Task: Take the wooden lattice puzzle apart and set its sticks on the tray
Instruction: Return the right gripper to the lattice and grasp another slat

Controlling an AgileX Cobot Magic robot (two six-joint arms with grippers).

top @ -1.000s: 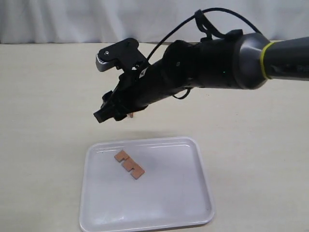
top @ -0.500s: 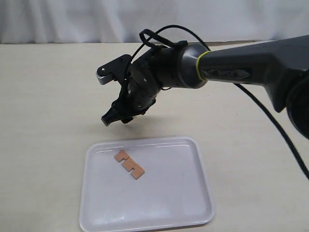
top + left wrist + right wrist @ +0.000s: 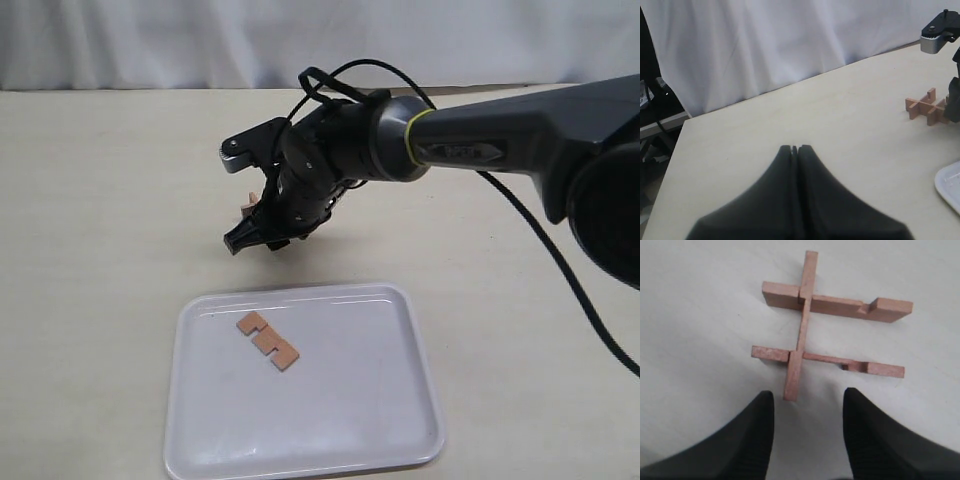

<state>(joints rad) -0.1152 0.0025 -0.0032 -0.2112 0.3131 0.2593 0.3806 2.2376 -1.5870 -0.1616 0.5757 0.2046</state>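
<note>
The wooden lattice puzzle (image 3: 832,305) lies on the table as three slats: two parallel ones joined by one crossing slat, each parallel one showing an unfilled notch. My right gripper (image 3: 809,396) hovers open just short of the crossing slat's near end, holding nothing. In the exterior view that gripper (image 3: 252,240) covers most of the puzzle (image 3: 247,207), beyond the far edge of the white tray (image 3: 400,420). One notched stick (image 3: 267,340) lies on the tray's far left part. My left gripper (image 3: 794,148) is shut and empty, far from the puzzle (image 3: 930,106).
The right arm (image 3: 480,130) reaches in from the right across the middle of the table with a black cable looped above it. A white curtain runs behind the table's back edge. A corner of the tray (image 3: 950,182) shows in the left wrist view.
The right arm has swung its wrist round and drawn the open gripper a little to the right, over the puzzle. The stick on the tray has not moved.
</note>
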